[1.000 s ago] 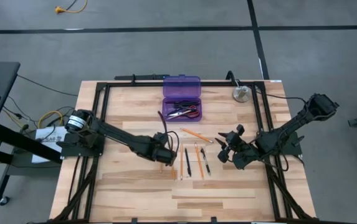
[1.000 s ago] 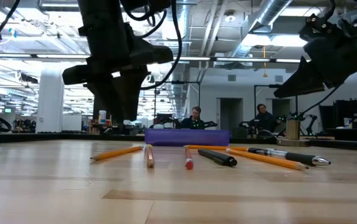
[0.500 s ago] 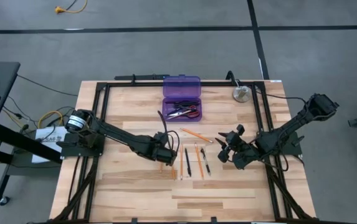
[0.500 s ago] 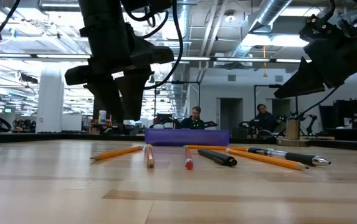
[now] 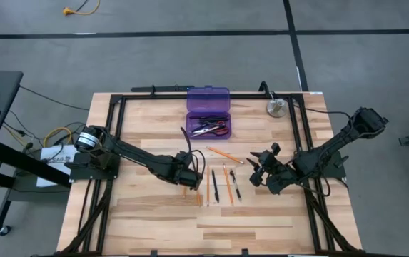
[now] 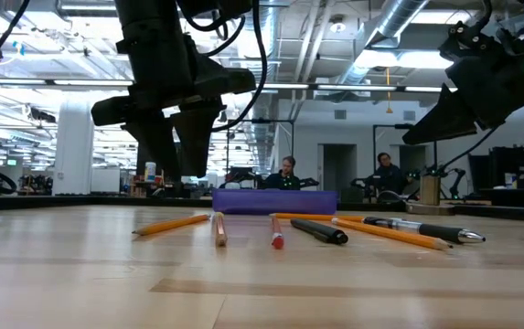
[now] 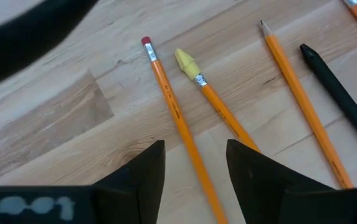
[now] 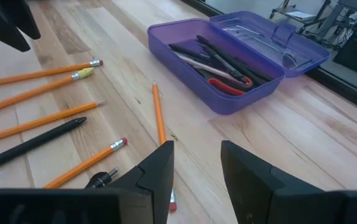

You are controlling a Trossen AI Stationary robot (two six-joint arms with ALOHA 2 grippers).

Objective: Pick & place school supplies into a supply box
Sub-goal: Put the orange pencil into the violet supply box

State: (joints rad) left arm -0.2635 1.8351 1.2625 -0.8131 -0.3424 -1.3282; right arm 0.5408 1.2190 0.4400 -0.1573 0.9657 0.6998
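The purple supply box [image 5: 208,114] lies open at the far middle of the table, with dark pens and red-handled scissors [image 8: 228,84] inside. Several orange pencils [image 5: 204,187] and two black pens [image 5: 214,184] lie flat in a row on the wood. My left gripper [image 7: 194,177] hangs open above the row's left end, pointing steeply down. Its fingers stand on either side of the red-eraser pencil [image 7: 172,115], clear of it, and the low view shows the left gripper [image 6: 177,160] above the table. My right gripper [image 8: 197,171] is open and empty, right of the row, over a slanting pencil [image 8: 158,115].
A round silver disc [image 5: 275,108] stands at the far right, beside the box. A black frame [image 5: 118,135] runs round the tabletop. A yellow-capped pencil [image 7: 218,106] lies right beside the red-eraser one. Bare wood stretches along the near edge [image 5: 211,232]. People sit in the room beyond.
My left gripper has opened wider: in the low view its fingers, first close together, now stand apart. It has stayed over the left end of the pencil row. Nothing on the table has moved.
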